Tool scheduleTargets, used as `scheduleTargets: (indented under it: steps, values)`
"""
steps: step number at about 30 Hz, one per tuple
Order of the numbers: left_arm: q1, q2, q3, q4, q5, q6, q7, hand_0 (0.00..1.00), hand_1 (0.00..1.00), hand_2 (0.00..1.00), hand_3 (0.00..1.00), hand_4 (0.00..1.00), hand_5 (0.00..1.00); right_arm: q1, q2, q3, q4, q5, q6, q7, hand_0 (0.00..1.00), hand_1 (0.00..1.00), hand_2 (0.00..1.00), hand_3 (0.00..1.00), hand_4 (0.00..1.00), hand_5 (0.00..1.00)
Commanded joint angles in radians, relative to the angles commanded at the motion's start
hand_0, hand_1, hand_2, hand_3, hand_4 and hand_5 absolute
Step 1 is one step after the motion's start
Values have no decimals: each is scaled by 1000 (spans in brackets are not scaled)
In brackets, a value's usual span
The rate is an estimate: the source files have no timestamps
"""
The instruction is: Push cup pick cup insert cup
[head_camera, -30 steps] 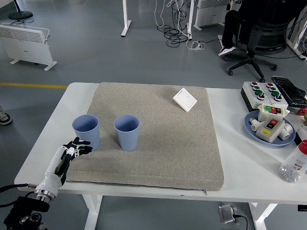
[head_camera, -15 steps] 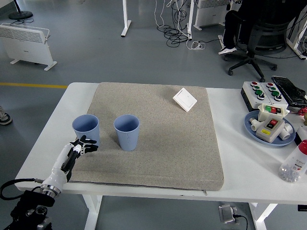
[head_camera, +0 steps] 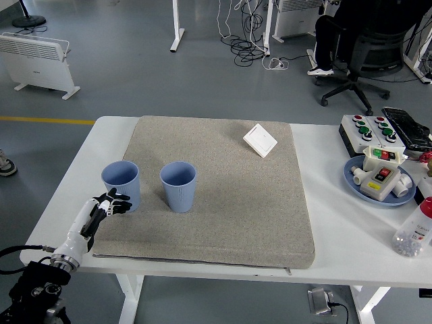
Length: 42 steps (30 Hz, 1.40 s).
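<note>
Two blue cups stand upright on a grey mat [head_camera: 229, 196]: the left cup [head_camera: 121, 185] near the mat's left edge, the right cup [head_camera: 178, 186] a short gap to its right. My left hand [head_camera: 108, 204] comes in from the lower left, its fingers [head_camera: 120, 203] loosely spread and close to the left cup's lower left side; contact is unclear. It holds nothing. The right arm does not show.
A white square switch plate [head_camera: 260, 140] lies at the mat's far right. A blue plate [head_camera: 349, 177] with button boxes, a control box [head_camera: 370, 131] and a plastic bottle [head_camera: 413, 233] sit at the table's right. A person sits in an office chair [head_camera: 364, 54] far behind.
My left hand has shifted about beside the left cup, moving right across the cup's front and then back left a little, ending slightly lower. The cups have not moved.
</note>
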Motion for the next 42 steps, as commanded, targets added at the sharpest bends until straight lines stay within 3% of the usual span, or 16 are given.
scheduleTargets:
  steps: [17,28,42]
  values:
    - [-40,-2,26,68,-23,-5,-18,675,594,546,544,608,998,-7,3,-17,0,3,1,-2,754,624,644,557,70,465]
    - [-95,9,54,118,-34,-6,-24,677,592,544,542,605,998,-9,4,-25,0,5,2,-2,753,624,644,556,70,464]
    - [-154,-1,71,188,-57,-11,-34,677,590,539,540,602,998,-3,5,-35,0,4,4,-3,753,624,644,556,70,464]
